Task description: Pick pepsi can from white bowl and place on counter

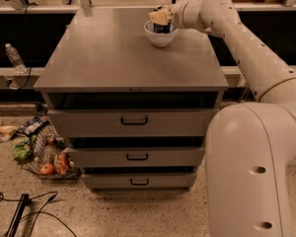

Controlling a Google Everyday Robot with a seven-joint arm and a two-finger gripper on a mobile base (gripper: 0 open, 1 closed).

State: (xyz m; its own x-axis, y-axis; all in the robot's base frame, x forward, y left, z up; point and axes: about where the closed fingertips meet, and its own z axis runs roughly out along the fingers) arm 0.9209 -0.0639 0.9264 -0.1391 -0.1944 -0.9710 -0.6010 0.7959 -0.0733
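The pepsi can [162, 28], a small dark blue soda can, is standing inside the small round glossy white bowl [160, 39], directly beneath my gripper [160, 17], with only its upper part showing above the rim. I am stretching my long cream-coloured jointed arm [246, 53] out over the large flat matte grey counter [118, 58] so that the gripper is sitting right at the can's top. I am coming at it from the side, above the rim, because the bowl's wall is shielding the lower sides of the can, leaving the top as the only part I can reach. The gripper is not yet closed on the can but merely poised around it, and I cannot tell whether it is touching the can at all. The can is not yet lifting out, as I judge it, since it is sitting low in the bowl. The bowl is resting at the far part of the counter, so the broad grey surface is spreading out on the near side of the gripper, towards my body. That is where I am expecting to set the can down, well apart from the bowl so that the two are not knocking together.
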